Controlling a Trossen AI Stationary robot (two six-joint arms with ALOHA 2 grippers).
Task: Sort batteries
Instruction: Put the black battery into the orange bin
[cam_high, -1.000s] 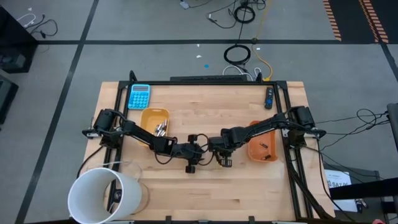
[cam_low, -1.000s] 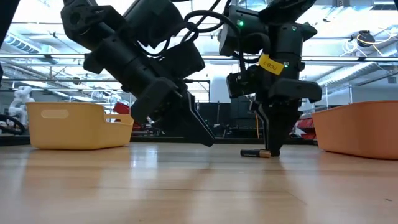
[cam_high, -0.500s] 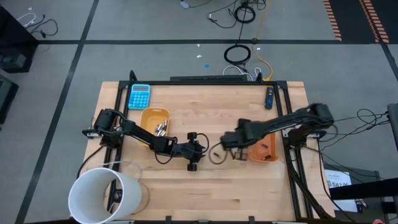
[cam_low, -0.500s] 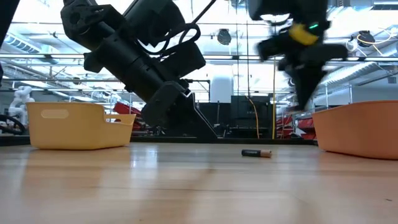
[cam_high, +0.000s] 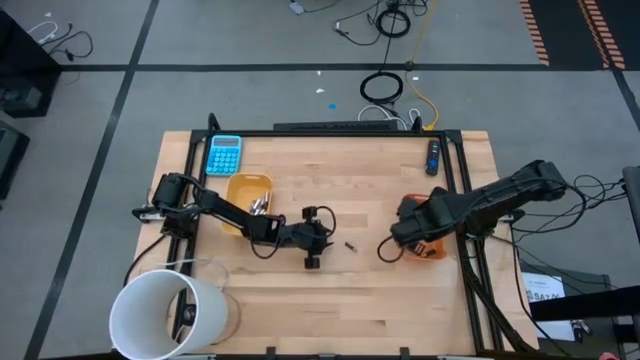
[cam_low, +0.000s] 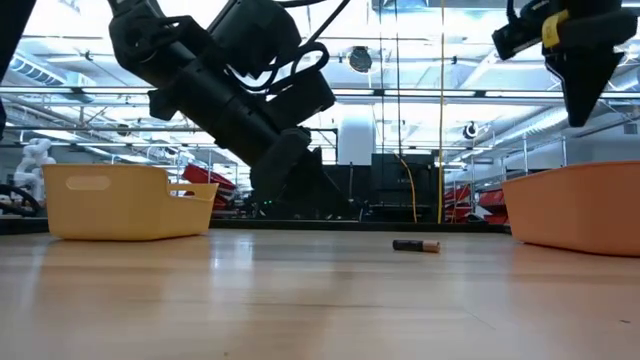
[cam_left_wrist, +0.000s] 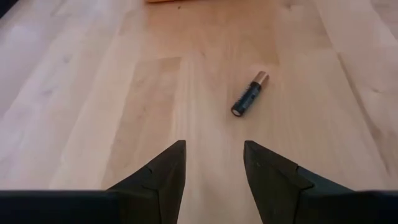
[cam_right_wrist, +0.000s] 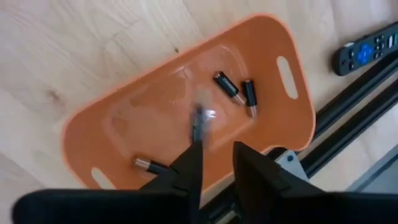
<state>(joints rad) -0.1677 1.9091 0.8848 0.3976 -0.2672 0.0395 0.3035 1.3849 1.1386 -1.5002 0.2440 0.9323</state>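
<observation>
R gripper over orange tray, fingers apart — blurred battery, maybe mid-air.

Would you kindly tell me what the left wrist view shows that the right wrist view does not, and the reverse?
Only the left wrist view shows a lone dark battery lying on the bare wood ahead of the open left claw. Only the right wrist view shows the orange tray with dark batteries inside, a remote, and the right claw above the tray. Both show the wooden table.

Black, copper-tipped battery; orange tray.
</observation>
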